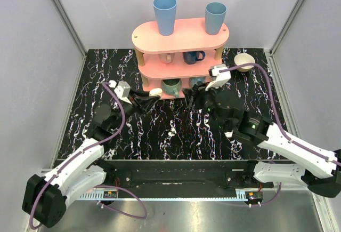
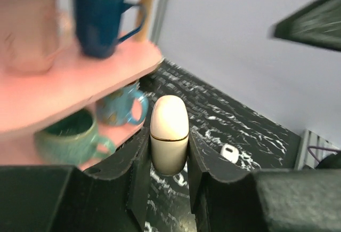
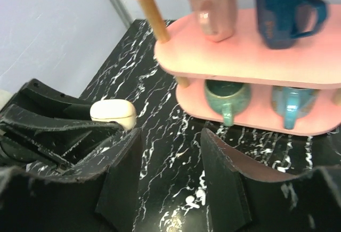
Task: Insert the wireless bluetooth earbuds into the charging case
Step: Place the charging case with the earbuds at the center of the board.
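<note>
My left gripper (image 1: 148,101) is shut on the cream charging case (image 2: 169,130) and holds it by its sides, lid closed, in front of the pink shelf. The case also shows in the top view (image 1: 155,92) and in the right wrist view (image 3: 113,112). One tiny white earbud (image 2: 230,153) lies on the black marbled table beyond the case. I cannot pick out the second earbud. My right gripper (image 1: 193,96) is open and empty, facing the left gripper over the table (image 3: 170,152).
A pink three-tier shelf (image 1: 181,37) stands at the back with mugs on its lower tiers and two blue cups (image 1: 164,14) on top. A cream round object (image 1: 245,61) sits at the back right. Grey walls close in both sides.
</note>
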You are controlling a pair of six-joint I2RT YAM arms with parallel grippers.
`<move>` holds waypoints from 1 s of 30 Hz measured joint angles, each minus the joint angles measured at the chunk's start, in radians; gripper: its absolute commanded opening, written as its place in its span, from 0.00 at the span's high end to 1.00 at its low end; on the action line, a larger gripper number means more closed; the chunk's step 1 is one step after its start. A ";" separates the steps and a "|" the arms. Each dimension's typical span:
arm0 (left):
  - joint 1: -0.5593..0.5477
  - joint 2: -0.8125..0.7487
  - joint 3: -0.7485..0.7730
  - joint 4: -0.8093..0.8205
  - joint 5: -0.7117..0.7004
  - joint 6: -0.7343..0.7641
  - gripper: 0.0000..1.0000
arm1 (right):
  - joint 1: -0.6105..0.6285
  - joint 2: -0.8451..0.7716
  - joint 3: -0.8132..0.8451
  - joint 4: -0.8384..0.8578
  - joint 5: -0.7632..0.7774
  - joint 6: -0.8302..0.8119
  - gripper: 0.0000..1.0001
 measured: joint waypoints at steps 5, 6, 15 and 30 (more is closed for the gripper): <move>0.127 0.042 -0.063 -0.052 -0.010 -0.167 1.00 | -0.023 -0.092 -0.061 -0.003 0.044 0.002 0.44; 0.148 0.062 -0.079 -0.059 -0.005 -0.204 1.00 | -0.024 -0.102 -0.071 -0.003 0.048 0.004 0.44; 0.209 0.248 -0.161 -0.059 0.041 -0.394 1.00 | -0.030 -0.116 -0.137 -0.024 0.050 0.031 0.43; 0.222 0.619 -0.254 0.190 0.101 -0.551 1.00 | -0.037 -0.134 -0.145 -0.048 0.051 0.057 0.41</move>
